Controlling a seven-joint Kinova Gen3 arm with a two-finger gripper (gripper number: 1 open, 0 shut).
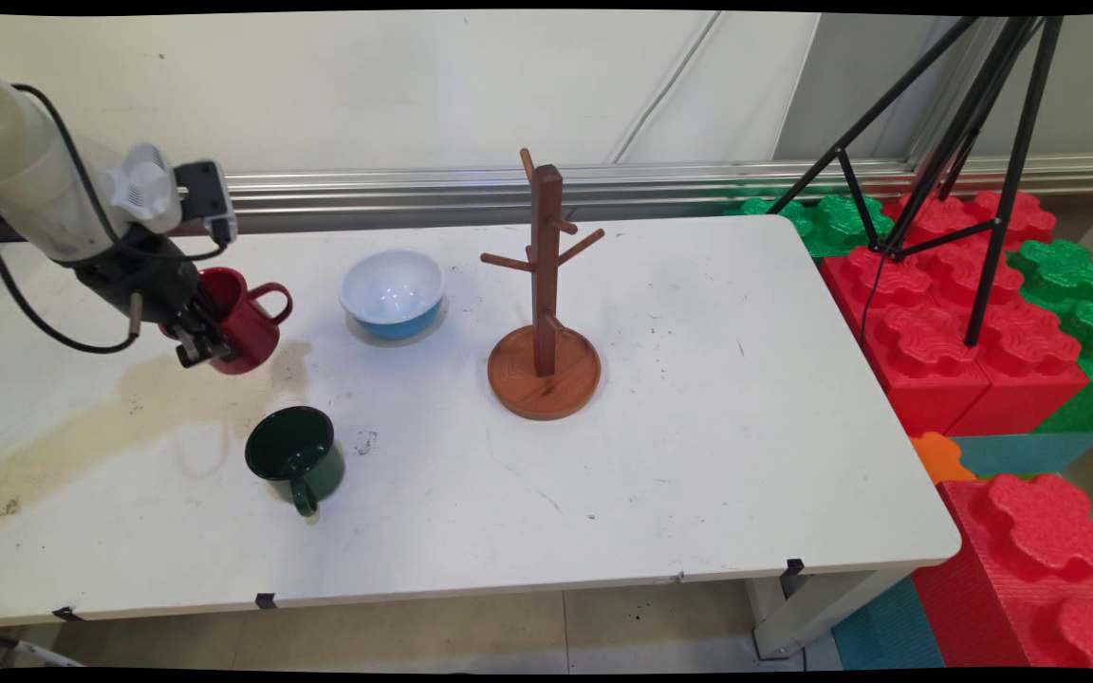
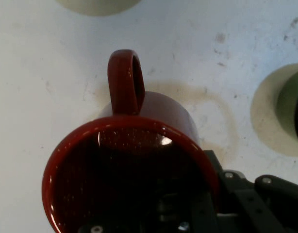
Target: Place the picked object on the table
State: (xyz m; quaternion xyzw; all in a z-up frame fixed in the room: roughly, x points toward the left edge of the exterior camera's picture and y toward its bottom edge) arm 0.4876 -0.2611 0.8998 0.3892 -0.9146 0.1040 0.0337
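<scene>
- The black two-finger gripper [image 1: 205, 334] at the frame's left is clamped on the rim of a glossy red ceramic mug [image 1: 245, 321], one finger inside, mug tipped and lifted off the white table [image 1: 698, 427], handle toward the bowl.
- Nothing hangs on the brown wooden peg tree [image 1: 545, 304] mid-frame, pegs all bare.
- A dark green mug [image 1: 297, 457] sits lower left, just below the held one; a blue bowl with white inside [image 1: 393, 294] is just right of it.
- Lots of bare tabletop right of the tree; red and green foam blocks [image 1: 983, 323] past the right edge.
</scene>
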